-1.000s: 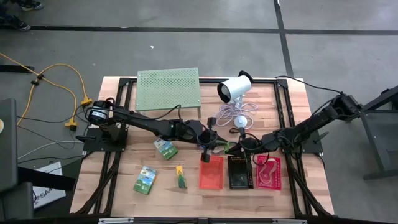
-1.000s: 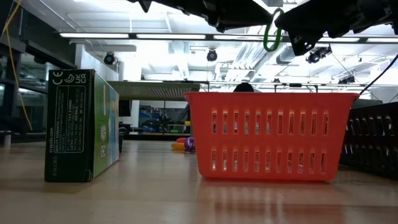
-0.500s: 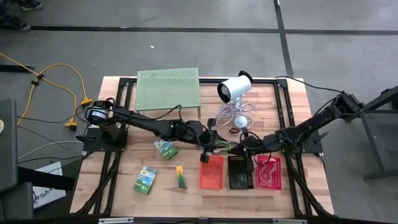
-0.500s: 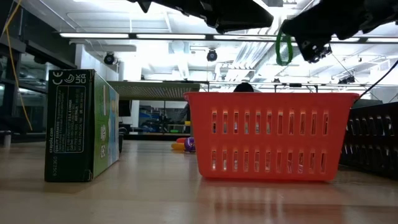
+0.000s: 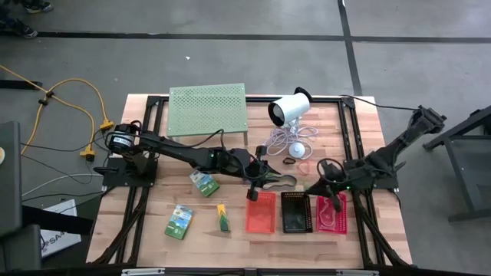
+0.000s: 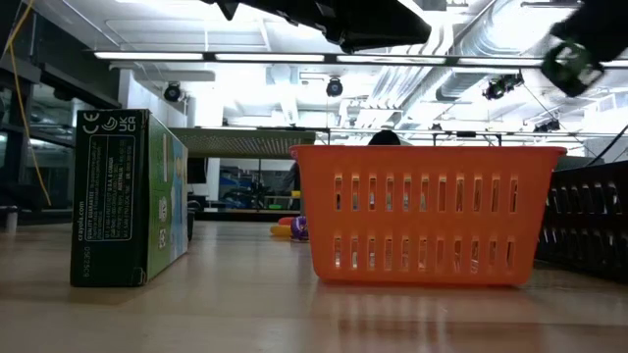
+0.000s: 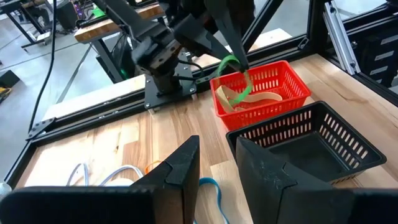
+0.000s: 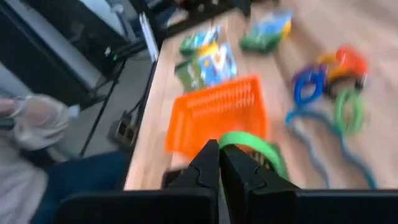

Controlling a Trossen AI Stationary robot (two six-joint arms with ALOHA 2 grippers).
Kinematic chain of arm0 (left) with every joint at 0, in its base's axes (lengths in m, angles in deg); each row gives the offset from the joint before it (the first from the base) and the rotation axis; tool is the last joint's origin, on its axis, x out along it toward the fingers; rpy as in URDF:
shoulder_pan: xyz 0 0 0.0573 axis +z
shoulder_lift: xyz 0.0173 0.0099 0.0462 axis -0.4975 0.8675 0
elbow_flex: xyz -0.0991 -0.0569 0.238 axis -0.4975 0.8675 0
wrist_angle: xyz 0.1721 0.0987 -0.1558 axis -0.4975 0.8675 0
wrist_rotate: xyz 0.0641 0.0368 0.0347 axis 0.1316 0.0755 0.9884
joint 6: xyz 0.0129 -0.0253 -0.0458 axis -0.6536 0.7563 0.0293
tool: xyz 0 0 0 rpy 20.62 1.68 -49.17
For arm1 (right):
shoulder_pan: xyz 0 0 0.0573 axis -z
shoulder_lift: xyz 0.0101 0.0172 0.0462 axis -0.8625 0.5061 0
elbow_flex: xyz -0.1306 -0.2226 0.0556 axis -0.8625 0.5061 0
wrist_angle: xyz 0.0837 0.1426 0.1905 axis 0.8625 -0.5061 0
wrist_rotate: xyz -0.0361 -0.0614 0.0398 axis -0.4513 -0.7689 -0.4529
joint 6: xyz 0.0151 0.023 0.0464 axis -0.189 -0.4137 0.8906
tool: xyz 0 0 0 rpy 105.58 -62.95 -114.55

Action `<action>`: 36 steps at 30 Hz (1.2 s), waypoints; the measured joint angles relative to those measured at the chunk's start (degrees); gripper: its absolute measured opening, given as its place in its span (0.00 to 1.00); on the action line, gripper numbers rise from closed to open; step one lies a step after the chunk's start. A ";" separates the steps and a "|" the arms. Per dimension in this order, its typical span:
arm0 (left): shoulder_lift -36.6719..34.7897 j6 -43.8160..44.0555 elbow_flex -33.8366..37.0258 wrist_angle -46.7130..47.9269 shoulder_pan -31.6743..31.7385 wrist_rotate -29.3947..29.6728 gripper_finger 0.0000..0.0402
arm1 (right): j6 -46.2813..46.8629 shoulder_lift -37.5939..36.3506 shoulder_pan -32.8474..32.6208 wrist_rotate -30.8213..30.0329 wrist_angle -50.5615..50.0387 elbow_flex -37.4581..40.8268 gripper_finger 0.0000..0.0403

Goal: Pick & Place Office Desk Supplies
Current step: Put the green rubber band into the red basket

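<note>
High view, ref = black basket [image 5: 296, 212]: far left of it lie three flat green packs [image 5: 179, 221]. Red basket [image 5: 260, 212] sits just off its left side. Left gripper [image 5: 285, 182] hangs just behind the red basket, fingers [image 7: 184, 163] apart w/ a narrow gap, nothing between them. Pink basket [image 5: 331, 214] is just right of the black one. Right gripper [image 5: 331, 192] is over the pink basket's back edge, jaws pinched together on a green band [image 7: 239, 79], a thin bright-green loop dangling above that basket. Coloured loops [image 8: 328, 81] lie behind the baskets.
</note>
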State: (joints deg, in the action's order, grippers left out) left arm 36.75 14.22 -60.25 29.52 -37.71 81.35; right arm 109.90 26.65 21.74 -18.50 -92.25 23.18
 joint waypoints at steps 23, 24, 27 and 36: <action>0.00 -0.04 0.00 -0.04 0.00 0.68 0.25 | 40.58 2.20 -17.99 9.84 -19.29 -0.02 0.01; 0.00 -0.02 0.00 -0.04 0.00 0.68 0.25 | 41.91 2.86 -18.40 10.27 -20.04 -0.02 0.01; 0.00 -0.04 0.00 -0.04 0.00 0.68 0.25 | 43.67 4.89 -19.22 10.94 -20.37 -0.02 0.01; 0.00 -0.04 0.00 -0.05 0.00 0.68 0.25 | 43.76 8.04 -19.27 10.89 -20.30 -0.02 0.03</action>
State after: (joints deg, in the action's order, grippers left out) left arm 36.75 14.18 -60.25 29.47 -37.71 82.03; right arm 153.66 34.69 2.47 -7.60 -112.55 23.16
